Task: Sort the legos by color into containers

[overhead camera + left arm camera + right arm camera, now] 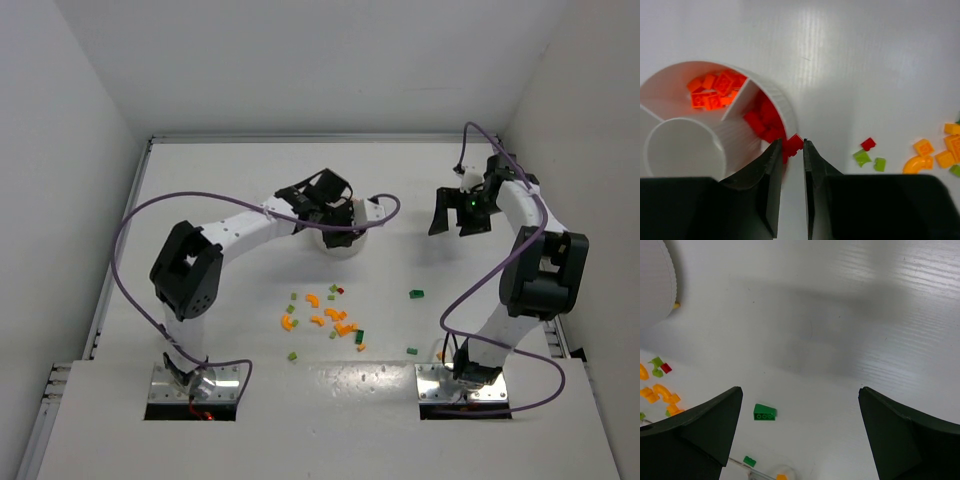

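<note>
Overlapping the dish (pixel 782 100), left fingers (pixel 771 170) seemingly pinch 1 red lego (pixel 795 143).

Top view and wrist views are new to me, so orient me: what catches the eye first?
The left gripper pinches a red brick at the rim of the white dish, which holds red and orange ones. On the table, on the dish's near side, lie loose bricks, orange and green. The right gripper hangs wide open to the dish's right, a dark green brick on the table nearby.
</note>
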Robot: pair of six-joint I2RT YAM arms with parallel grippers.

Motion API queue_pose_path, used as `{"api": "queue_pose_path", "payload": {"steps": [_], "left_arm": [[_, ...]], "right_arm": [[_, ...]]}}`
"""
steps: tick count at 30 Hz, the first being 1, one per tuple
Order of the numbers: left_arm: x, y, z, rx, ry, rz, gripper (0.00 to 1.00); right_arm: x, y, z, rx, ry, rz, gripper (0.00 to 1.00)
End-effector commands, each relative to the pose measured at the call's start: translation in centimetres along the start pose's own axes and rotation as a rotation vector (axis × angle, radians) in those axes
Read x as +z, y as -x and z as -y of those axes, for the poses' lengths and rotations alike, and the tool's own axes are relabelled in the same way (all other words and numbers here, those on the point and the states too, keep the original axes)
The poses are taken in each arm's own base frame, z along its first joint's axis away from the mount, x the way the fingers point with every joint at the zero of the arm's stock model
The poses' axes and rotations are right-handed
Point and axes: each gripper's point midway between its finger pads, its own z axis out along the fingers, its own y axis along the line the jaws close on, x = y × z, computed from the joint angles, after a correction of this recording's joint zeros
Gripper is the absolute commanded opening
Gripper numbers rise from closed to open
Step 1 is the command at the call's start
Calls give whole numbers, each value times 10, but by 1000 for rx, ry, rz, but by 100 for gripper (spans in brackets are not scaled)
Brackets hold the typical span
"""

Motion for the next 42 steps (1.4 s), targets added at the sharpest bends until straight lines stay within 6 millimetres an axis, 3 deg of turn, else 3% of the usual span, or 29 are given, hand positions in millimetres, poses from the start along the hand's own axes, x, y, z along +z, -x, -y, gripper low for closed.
{"api": "queue_pose_path", "payload": {"steps": [1,4,6,7,13,16,18,22,30,32,34,37,38,42], "left_arm": [[-13,16,-32,-18,68,42,21],[-13,10,-49,-39,91,40,21],[-14,18,-53,-32,92,57,21],[-12,9,-56,-48,95,35,21],[-4,2,-56,-44,76,8,25],[-2,-2,-54,-47,71,1,31],[-2,-2,-54,-47,71,1,40],[-2,-2,-53,-56,71,2,46],[-31,44,-62,-64,118,128,44],[-39,51,-53,-67,87,154,42],[-39,41,-41,-75,51,132,39],[-33,14,-10,-86,-5,72,38],[-30,2,9,-88,-38,45,38],[-14,-18,52,-117,-127,-13,38]], "right_arm": [[-6,15,-4,-27,15,38,100],[-6,15,-4,-27,15,38,100],[-6,15,-4,-27,15,38,100],[-6,15,-4,-27,15,38,100],[-6,15,-4,-27,15,38,100],[-6,15,-2,-27,6,36,100],[-6,15,-2,-27,6,36,100],[-3,13,-1,-23,8,27,100],[-3,14,-2,-28,19,21,100],[-3,14,-2,-28,19,21,100],[-3,14,-2,-28,19,21,100],[-1,10,-2,-24,21,13,100],[-1,10,-2,-24,21,13,100],[1,9,-2,-24,21,13,100]]}}
